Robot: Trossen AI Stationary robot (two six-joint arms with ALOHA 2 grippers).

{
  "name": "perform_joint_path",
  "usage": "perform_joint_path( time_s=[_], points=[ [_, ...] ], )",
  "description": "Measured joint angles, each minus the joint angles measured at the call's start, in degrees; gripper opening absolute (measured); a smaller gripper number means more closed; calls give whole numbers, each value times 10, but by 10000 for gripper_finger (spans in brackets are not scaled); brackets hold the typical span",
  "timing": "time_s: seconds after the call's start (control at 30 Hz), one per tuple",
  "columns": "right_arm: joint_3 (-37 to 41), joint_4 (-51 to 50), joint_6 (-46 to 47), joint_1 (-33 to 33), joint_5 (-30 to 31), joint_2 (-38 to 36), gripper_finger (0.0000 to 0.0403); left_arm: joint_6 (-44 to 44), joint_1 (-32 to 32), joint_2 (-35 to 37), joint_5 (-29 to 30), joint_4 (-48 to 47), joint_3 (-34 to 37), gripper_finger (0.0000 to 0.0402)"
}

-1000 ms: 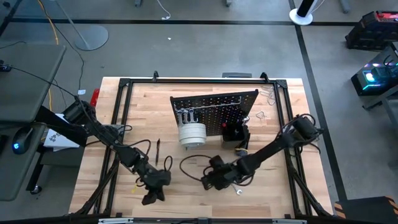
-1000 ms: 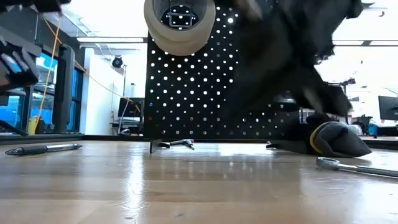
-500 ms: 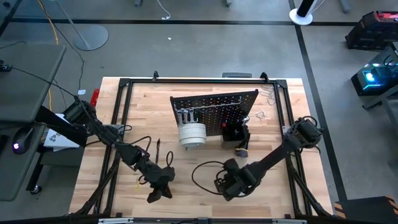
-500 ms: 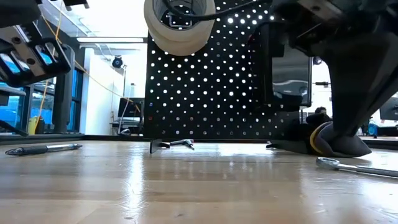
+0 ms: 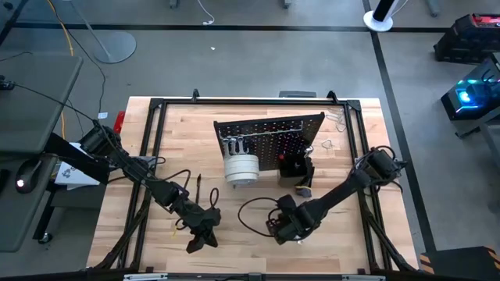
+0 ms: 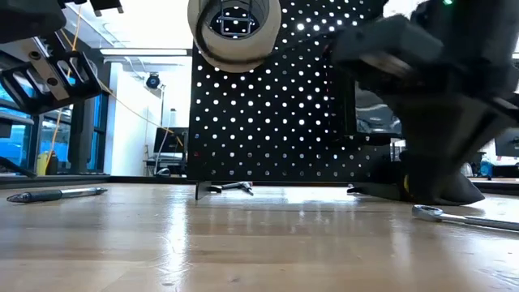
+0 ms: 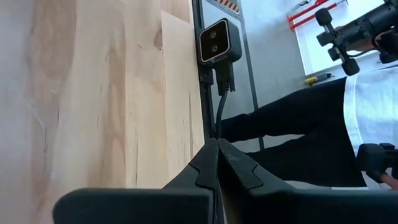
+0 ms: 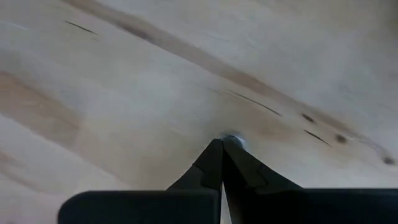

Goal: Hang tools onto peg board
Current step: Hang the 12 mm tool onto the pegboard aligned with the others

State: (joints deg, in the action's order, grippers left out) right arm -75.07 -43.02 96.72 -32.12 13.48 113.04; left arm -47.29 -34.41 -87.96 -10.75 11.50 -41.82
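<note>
Both arms low over the wooden table (image 5: 351, 156), in front of the peg board (image 5: 269, 134).

The peg board stands upright near the middle of the table, with a white tape roll (image 5: 241, 168) hanging at its front left and a small black bin (image 5: 292, 166) at its front right. A black glove bundle (image 5: 305, 178) lies just in front of the board beside the bin, and a silver wrench (image 6: 466, 217) lies on the wood near it. A dark pen (image 5: 198, 186) lies in front of the board to its left. The right gripper (image 5: 291, 232) is down at the tabletop well in front of the board, jaws together, its tips at a small silver piece (image 8: 231, 137). The left gripper (image 5: 197, 243) hangs farther left, jaws together, holding nothing.
</note>
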Motion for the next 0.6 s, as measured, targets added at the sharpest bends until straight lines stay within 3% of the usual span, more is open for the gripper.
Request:
perform_joint_path(
  time_s=[0.6],
  points=[
    [0, 6, 7, -4, -6, 6, 0, 4, 0, 0, 11, 2, 0, 0]
  ],
)
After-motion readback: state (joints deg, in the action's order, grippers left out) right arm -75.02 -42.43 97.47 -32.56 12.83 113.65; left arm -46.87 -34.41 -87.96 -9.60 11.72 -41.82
